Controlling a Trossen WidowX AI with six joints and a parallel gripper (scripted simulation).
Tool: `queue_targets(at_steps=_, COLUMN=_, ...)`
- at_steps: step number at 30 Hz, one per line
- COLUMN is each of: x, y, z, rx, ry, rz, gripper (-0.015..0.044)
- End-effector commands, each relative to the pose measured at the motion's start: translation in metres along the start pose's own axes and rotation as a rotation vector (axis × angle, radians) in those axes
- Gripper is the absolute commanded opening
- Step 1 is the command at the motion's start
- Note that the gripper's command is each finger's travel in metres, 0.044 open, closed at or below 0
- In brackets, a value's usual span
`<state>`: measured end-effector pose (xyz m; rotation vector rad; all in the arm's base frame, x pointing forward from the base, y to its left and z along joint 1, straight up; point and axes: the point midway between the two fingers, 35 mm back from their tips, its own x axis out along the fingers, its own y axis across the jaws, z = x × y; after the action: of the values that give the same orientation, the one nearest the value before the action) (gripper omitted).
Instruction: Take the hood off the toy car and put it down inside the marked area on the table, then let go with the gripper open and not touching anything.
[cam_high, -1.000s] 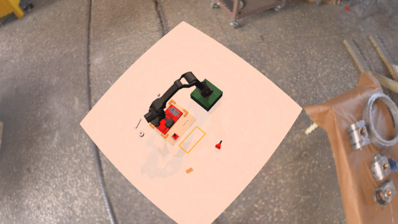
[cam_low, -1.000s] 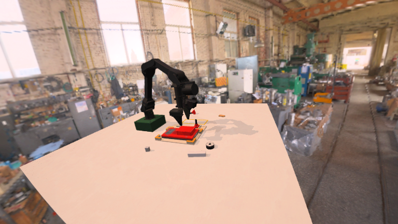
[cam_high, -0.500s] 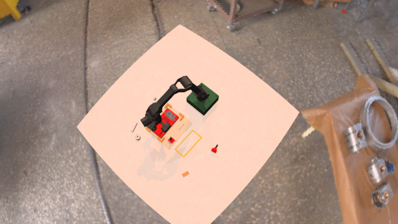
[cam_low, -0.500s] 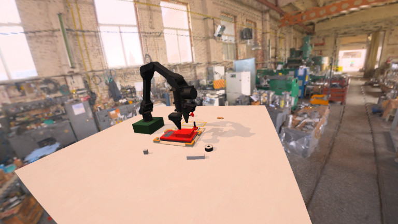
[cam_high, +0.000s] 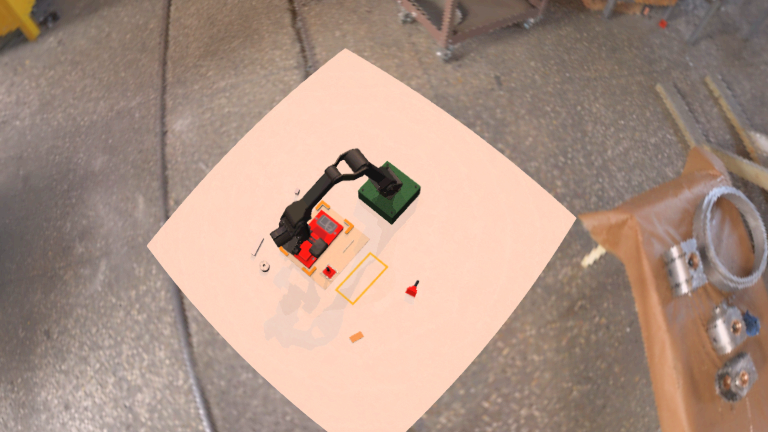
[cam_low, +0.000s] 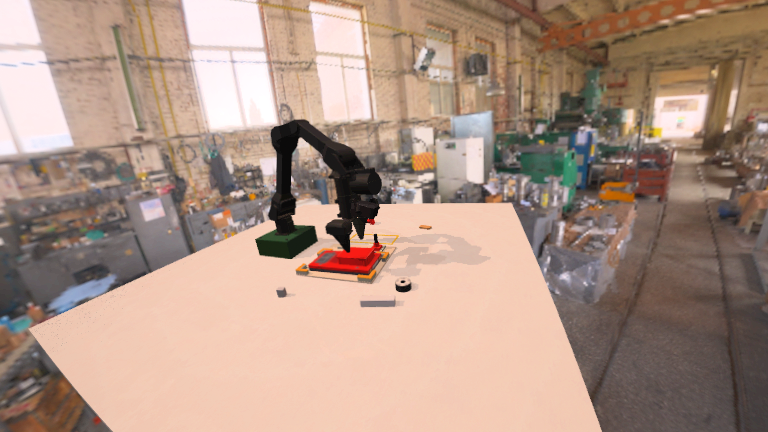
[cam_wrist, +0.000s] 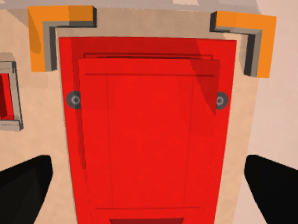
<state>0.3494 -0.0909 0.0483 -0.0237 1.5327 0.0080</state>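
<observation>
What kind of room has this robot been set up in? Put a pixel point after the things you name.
It looks like an old factory or machine workshop: behind the table (cam_low: 375, 365) are tall windows (cam_low: 228, 80) in a brick wall, green machinery (cam_low: 545, 166), and an orange overhead beam (cam_low: 633, 24).

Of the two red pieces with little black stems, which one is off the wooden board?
The one beyond the yellow outline; the other sits on the board.
</observation>
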Motion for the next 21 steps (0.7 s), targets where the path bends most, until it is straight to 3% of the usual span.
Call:
queue_targets(at_steps=1, x=0.005, y=0.000, z=-0.002, rx=-0.004, ry=0.008, rz=-0.001, gripper=0.0440)
queue_targets(at_steps=21, x=0.017, y=0.000, z=-0.002, rx=-0.004, ry=0.008, rz=-0.001, gripper=0.0440)
